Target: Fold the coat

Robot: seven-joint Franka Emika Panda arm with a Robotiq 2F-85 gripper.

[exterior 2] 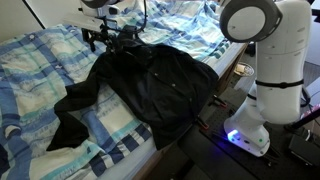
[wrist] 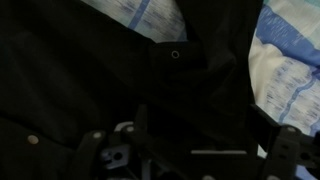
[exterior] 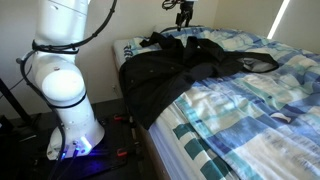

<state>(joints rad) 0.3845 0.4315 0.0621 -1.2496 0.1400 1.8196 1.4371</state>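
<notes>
The black coat (exterior: pixel 170 70) lies spread across the near corner of the bed, with one side hanging over the bed's edge. In an exterior view (exterior 2: pixel 150 85) a sleeve trails toward the lower left. My gripper (exterior: pixel 184 14) hovers just above the coat's far end, also seen in an exterior view (exterior 2: pixel 98 38). In the wrist view the coat (wrist: pixel 90 70) fills nearly the whole frame, with a small round snap (wrist: pixel 175 54) on it. The gripper's (wrist: pixel 200 135) fingers stand wide apart over the dark fabric, with nothing held between them.
The blue-and-white patterned bedspread (exterior: pixel 260 110) (exterior 2: pixel 40 60) covers the bed around the coat. The robot's white base (exterior: pixel 66 142) stands on a black platform beside the bed (exterior 2: pixel 265 60). A wall and window are behind the bed.
</notes>
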